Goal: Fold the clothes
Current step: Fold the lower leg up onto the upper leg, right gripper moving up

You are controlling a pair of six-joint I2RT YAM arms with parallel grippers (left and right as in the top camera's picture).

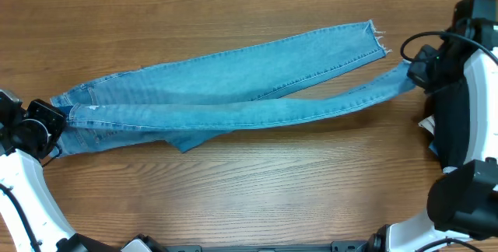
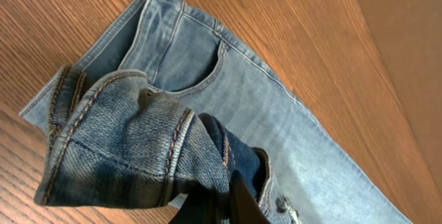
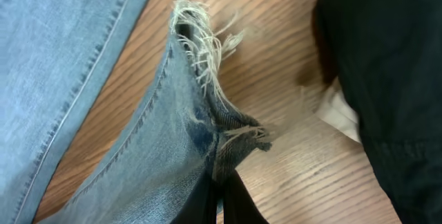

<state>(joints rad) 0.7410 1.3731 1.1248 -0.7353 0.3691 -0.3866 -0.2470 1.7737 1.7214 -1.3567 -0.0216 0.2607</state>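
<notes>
**One jeans leg held up, no fold completed yet**

The jeans [image 1: 233, 96] are laid lengthwise across the wooden surface [image 1: 272, 197], with the waist at the left and the leg ends at the right. They are held at both ends. The bunched waistband [image 2: 117, 148] is clamped in the left pincer [image 2: 219, 207], whose jaws are closed narrowly on the thick denim. The frayed hem [image 3: 204, 44] of the near leg is gripped by the right pincer [image 3: 219, 200], also closed on the cloth, so that this leg is drawn out toward the right edge.

The far leg lies free on the surface, and its hem [image 1: 372, 38] is angled toward the far right, apart from the held one. The two legs are therefore spread in a narrow V rather than stacked. A small flap of denim [image 1: 183, 139] is turned out on the near side below the hips.

A dark garment [image 3: 394, 65] and a whitish cloth [image 3: 340, 113] are seen just beside the right pincer and are not part of the work.

The task is judged to be at an early stage: the jeans are straightened, and one leg is being folded over the other. The legs remain to be brought together, and the length remains to be folded over.
</notes>
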